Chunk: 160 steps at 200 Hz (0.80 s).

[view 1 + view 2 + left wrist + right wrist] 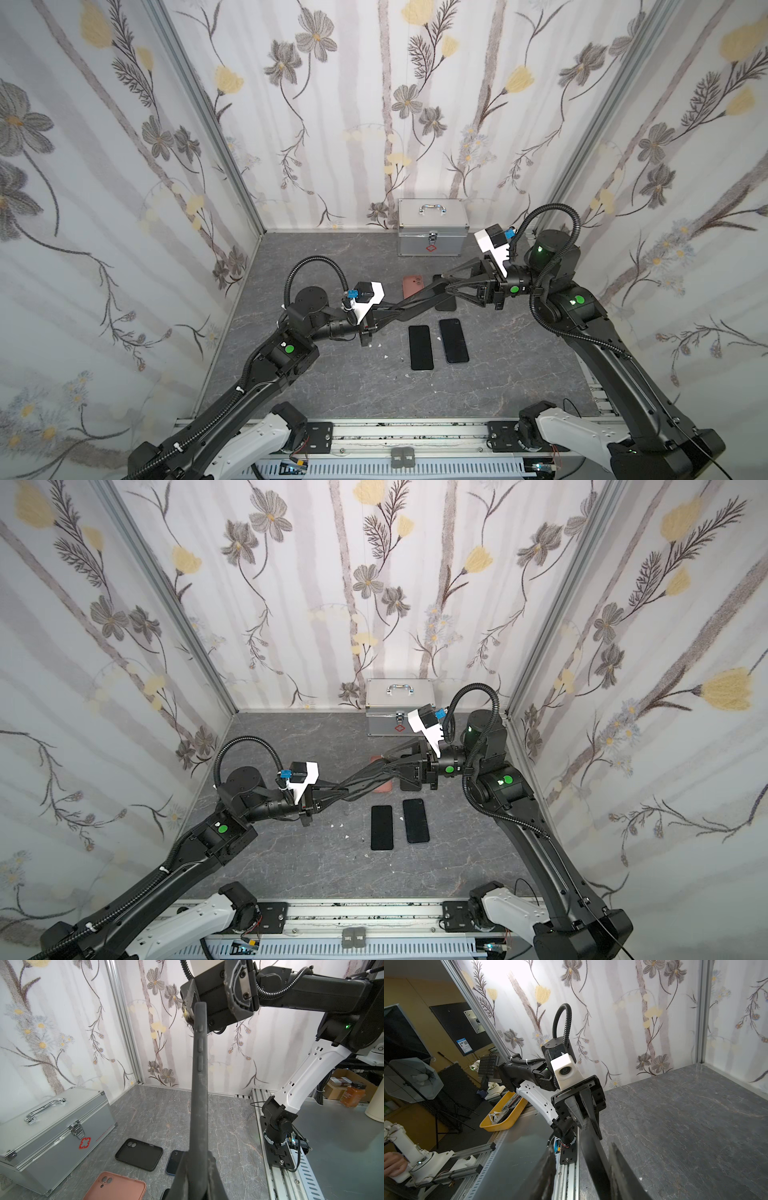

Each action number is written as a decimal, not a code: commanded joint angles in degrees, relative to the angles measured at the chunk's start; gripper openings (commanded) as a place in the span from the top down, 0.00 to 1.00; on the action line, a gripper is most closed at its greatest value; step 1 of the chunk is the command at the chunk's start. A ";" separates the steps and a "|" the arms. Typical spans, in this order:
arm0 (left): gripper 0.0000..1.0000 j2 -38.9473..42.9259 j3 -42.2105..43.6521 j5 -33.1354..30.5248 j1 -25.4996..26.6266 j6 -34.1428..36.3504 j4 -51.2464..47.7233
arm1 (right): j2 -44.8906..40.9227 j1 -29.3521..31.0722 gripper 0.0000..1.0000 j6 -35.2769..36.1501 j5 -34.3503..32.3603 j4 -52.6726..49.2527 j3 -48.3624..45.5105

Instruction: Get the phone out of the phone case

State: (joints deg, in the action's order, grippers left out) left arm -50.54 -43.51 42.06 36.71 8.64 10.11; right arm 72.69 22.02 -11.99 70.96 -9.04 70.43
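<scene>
The phone in its dark grey phone case (199,1084) hangs in the air edge-on, side buttons showing. My left gripper (196,1169) is shut on one end of it. My right gripper (582,1145) straddles the other end with jaws apart. One of its fingers (623,1167) lies against the cased phone (591,1159), and the other finger (546,1172) stands clear with a gap. In both top views the left gripper (405,305) and the right gripper (441,282) meet nose to nose above the middle of the floor. The dark phone between them is hard to make out.
On the grey marbled floor lie two bare black phones (420,347) (454,340). An empty pink case (116,1186) and an empty black case (139,1154) lie below the grippers. A silver metal box with a handle (432,226) stands at the back wall. Flowered walls close in three sides.
</scene>
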 commanded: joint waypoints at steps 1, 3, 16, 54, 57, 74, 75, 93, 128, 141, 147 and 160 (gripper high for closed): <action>1.00 0.43 -0.16 -0.06 0.06 1.07 4.05 | 0.83 0.63 0.62 -1.26 0.69 2.10 0.30; 1.00 0.38 -0.17 -0.10 -0.03 1.03 4.11 | 0.87 0.67 0.63 -1.34 0.65 2.10 0.27; 1.00 0.67 0.03 -0.43 0.12 1.20 4.11 | 1.10 1.08 0.65 -1.94 0.67 2.56 0.23; 1.00 1.76 0.93 -2.69 0.02 3.13 4.09 | 2.17 1.66 0.70 -4.42 2.12 3.94 0.53; 1.00 1.84 0.89 -2.91 0.05 3.21 4.07 | 2.38 1.67 0.71 -4.63 2.08 3.94 0.58; 1.00 1.75 0.68 -3.46 0.02 3.61 3.89 | 2.94 1.79 0.74 -5.64 1.82 3.85 0.59; 1.00 1.76 0.65 -3.47 0.03 3.59 3.83 | 2.96 1.84 0.75 -5.70 1.82 3.90 0.59; 1.00 1.83 0.39 -4.14 -0.03 4.13 3.52 | 3.59 2.15 0.78 -6.20 1.71 3.36 0.54; 1.00 1.43 -0.59 -7.24 -0.02 6.78 2.55 | 4.65 2.32 0.80 -6.12 2.05 1.37 0.57; 1.00 1.08 -1.24 -9.31 0.00 8.44 2.21 | 4.75 2.30 0.81 -6.12 2.06 0.71 0.41; 1.00 0.82 -1.58 -10.75 -0.02 9.14 2.11 | 4.75 2.33 0.81 -6.19 2.07 0.61 0.12; 1.00 0.43 -2.45 -14.22 -0.05 11.16 1.78 | 4.80 2.40 0.81 -6.45 2.11 0.58 -0.36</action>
State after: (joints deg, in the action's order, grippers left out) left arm -49.56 -43.88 37.43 36.71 14.20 6.04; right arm 77.03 23.92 -16.40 72.01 -5.34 70.78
